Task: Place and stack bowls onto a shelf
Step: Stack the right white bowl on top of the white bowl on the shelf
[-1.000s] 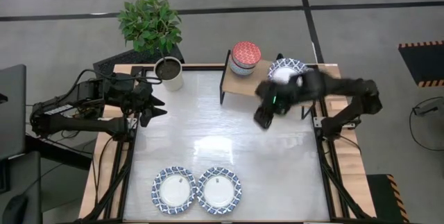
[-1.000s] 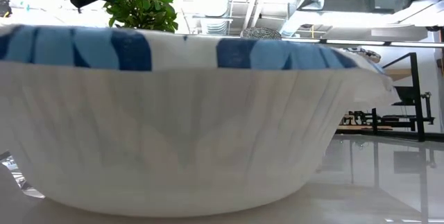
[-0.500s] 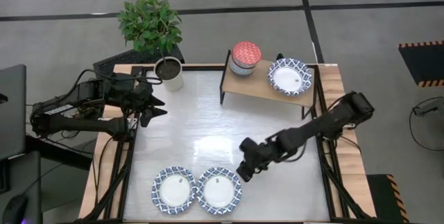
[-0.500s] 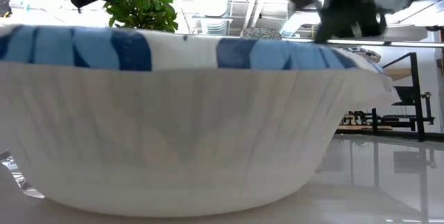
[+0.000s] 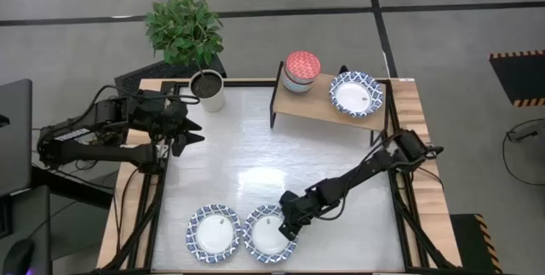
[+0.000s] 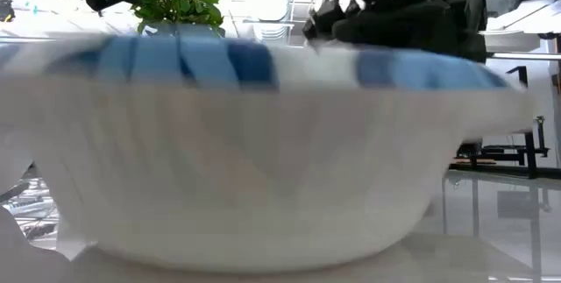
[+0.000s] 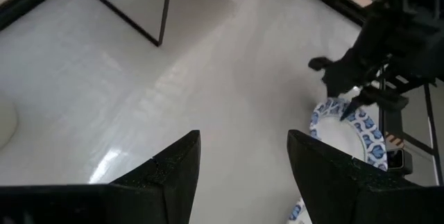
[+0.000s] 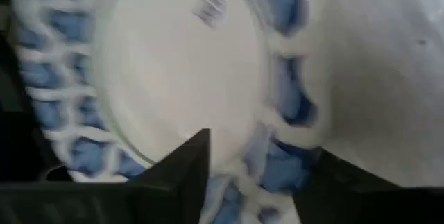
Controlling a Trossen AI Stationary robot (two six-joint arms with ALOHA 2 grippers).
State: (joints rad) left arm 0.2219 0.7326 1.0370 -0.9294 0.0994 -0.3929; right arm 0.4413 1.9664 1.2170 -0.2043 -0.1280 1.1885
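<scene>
Two wide blue-and-white bowls rest on their bases near the table's near edge: a left one point(image 5: 214, 233) and a right one point(image 5: 266, 237) point(image 6: 263, 143) point(image 8: 159, 78). A third point(image 5: 356, 94) sits on the wooden shelf point(image 5: 319, 105), beside a stack of small bowls with a red one on top point(image 5: 301, 69). My right gripper point(image 5: 286, 222) point(image 8: 253, 154) is open at the right bowl's far-right rim, one finger on either side of it. My left gripper point(image 5: 197, 123) point(image 7: 243, 154) waits open at the table's left edge. My right gripper straddles the right bowl's far-right rim point(image 8: 281, 130), one finger point(image 8: 191, 161) over the white inside and the other outside the rim. It comes slanting down from the table's far right. The bowl's base stays on the table. Whether the rim is pinched, I cannot tell.
A white plant pot point(image 5: 208, 90) with a leafy plant stands at the far left corner. The shelf's black legs point(image 5: 274, 105) stand on the far part of the table. The white table middle point(image 5: 255, 156) lies between the shelf and the two near bowls.
My right arm has swept from beside the shelf toward the near edge and dropped onto the right bowl's rim. In the low view that bowl has shifted slightly sideways and shows blurred. The left arm has kept still.
</scene>
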